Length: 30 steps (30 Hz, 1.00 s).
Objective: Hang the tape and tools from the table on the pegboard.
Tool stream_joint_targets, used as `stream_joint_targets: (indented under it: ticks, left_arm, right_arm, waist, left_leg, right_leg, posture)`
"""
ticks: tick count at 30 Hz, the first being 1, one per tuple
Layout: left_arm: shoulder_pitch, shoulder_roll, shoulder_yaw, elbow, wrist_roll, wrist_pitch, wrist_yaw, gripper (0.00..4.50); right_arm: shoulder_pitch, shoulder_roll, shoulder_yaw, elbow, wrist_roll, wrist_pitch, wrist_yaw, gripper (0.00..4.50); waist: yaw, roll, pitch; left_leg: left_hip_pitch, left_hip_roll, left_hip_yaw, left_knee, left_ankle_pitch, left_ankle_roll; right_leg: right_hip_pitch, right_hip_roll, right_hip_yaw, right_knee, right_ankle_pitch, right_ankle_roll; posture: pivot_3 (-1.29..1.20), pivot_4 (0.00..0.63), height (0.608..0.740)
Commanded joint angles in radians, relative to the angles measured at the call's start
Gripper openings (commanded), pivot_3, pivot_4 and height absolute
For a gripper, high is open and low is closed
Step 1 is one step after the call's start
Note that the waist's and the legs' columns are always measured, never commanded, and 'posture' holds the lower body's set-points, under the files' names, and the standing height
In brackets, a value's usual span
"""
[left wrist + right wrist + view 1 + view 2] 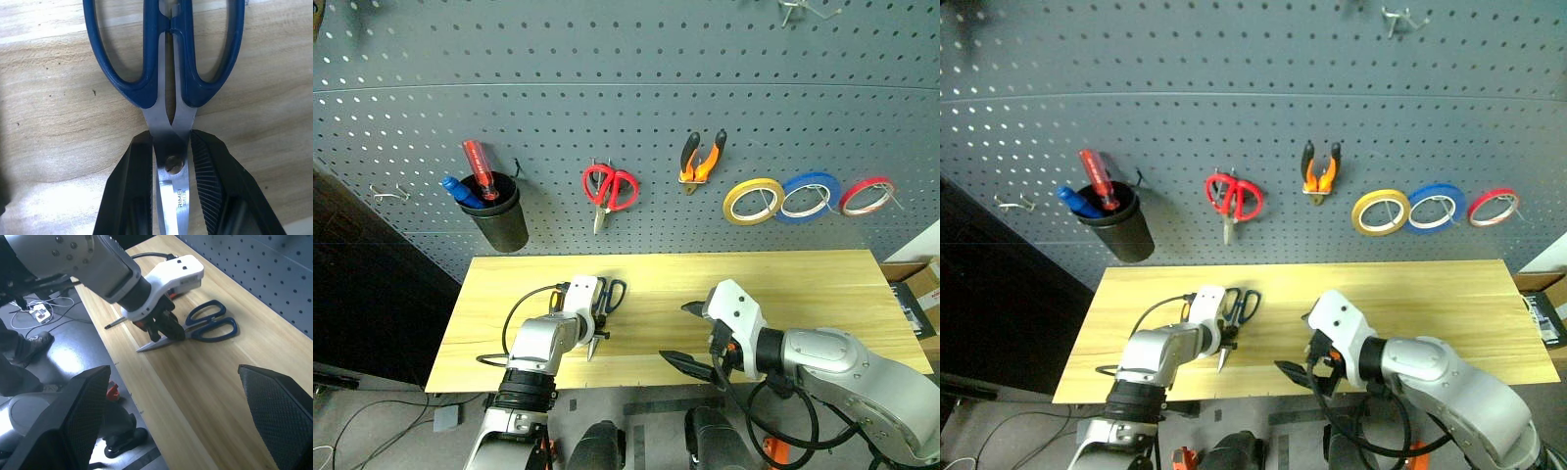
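Red-looped scissors (610,188) hang beside a black cup (502,220) holding a red screwdriver (480,169); blue tape ring (810,195) and red tape ring (867,195) hang right.

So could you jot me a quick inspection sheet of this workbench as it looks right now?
Surface: pale wood table, mostly bare.
Job's things: blue-looped scissors lie flat on the table; orange-and-black pliers and yellow tape ring already hang on the pegboard.
Clutter: red-looped scissors, blue tape ring and red tape ring on hooks; black cup holding a red screwdriver.
Grippers: left gripper has its fingers either side of the scissors' pivot, scissors not lifted; right gripper open over the table, holding nothing.
Cables: black cable looping beside the left arm; more on the floor.
Surroundings: cardboard box beside the table.
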Motion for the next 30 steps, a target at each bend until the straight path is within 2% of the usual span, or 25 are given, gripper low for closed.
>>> stream_joint_targets:
  ticks: [1, 4, 5, 8, 11, 17, 22, 30]
  left_arm:
    - [0.052, 0.074, -0.046, -0.055, 0.015, -0.159, -0.088, 0.85]
    - [0.119, 0.16, -0.082, -0.137, 0.034, -0.338, -0.172, 0.85]
    - [0.146, 0.182, -0.083, -0.164, 0.035, -0.396, -0.193, 0.76]
    - [0.247, 0.245, -0.066, -0.258, 0.035, -0.547, -0.244, 0.11]
    - [0.352, 0.289, -0.032, -0.353, 0.028, -0.697, -0.278, 0.03]
    - [0.448, 0.306, 0.043, -0.461, 0.014, -0.906, -0.292, 0.03]
    - [0.435, 0.303, 0.128, -0.546, -0.021, -1.04, -0.297, 0.03]
    - [0.35, 0.267, 0.139, -0.571, -0.047, -1.048, -0.274, 0.02]
  right_arm:
    - [0.011, -0.004, -0.023, -0.034, -0.016, -0.042, -0.012, 4.5]
    - [0.028, -0.011, -0.046, -0.05, -0.021, -0.067, -0.017, 4.5]
    - [0.034, -0.013, -0.055, -0.055, -0.019, -0.074, -0.017, 4.5]
    - [0.055, -0.023, -0.072, -0.071, -0.037, -0.119, -0.014, 4.5]
    - [0.074, -0.039, -0.075, -0.075, -0.077, -0.191, -0.006, 4.5]
    - [0.101, -0.06, -0.12, -0.069, -0.059, -0.251, 0.044, 4.5]
    - [0.085, -0.06, -0.17, -0.065, -0.041, -0.285, 0.066, 4.5]
    - [0.04, -0.075, -0.18, -0.021, -0.047, -0.313, 0.088, 4.5]
  waist:
    - [-0.002, 0.0, 0.0]
    - [-0.008, 0.0, 0.0]
    - [-0.008, 0.0, 0.0]
    - [-0.004, 0.0, 0.0]
    - [-0.002, 0.0, 0.0]
    - [0.007, -0.001, 0.0]
    - [0.006, -0.001, -0.001]
    - [0.007, -0.003, -0.003]
  left_leg:
    - [0.0, 0.0, 0.0, 0.0, 0.0, 0.0]
    - [-0.001, 0.001, 0.0, -0.001, 0.0, 0.0]
    - [-0.002, 0.001, 0.0, -0.001, 0.0, -0.001]
    - [-0.002, 0.001, 0.0, -0.001, 0.0, -0.001]
    - [-0.002, 0.001, 0.001, -0.002, 0.0, 0.0]
    - [-0.002, 0.001, 0.0, -0.001, 0.0, 0.0]
    - [-0.002, 0.001, 0.001, -0.001, 0.0, 0.0]
    - [-0.002, 0.0, 0.001, -0.001, 0.0, 0.0]
  right_leg:
    - [0.0, 0.0, 0.0, 0.0, 0.0, 0.0]
    - [-0.003, 0.0, 0.001, 0.0, 0.0, 0.0]
    - [-0.003, -0.001, 0.001, -0.001, 0.0, 0.0]
    - [-0.003, -0.002, 0.001, -0.001, 0.0, 0.0]
    - [-0.003, -0.003, 0.002, -0.002, 0.0, 0.0]
    - [-0.001, -0.004, 0.001, -0.002, 0.0, 0.0]
    - [-0.001, -0.003, -0.002, -0.002, 0.0, 0.0]
    - [-0.001, -0.001, -0.002, -0.001, 0.0, 0.0]
  posture:
    - [-0.12, 0.209, 0.74]
    - [-0.11, 0.206, 0.74]
    - [-0.11, 0.205, 0.74]
    - [-0.1, 0.202, 0.74]
    - [-0.08, 0.196, 0.74]
    - [-0.06, 0.184, 0.74]
    - [-0.04, 0.171, 0.74]
    - [-0.02, 0.151, 0.74]
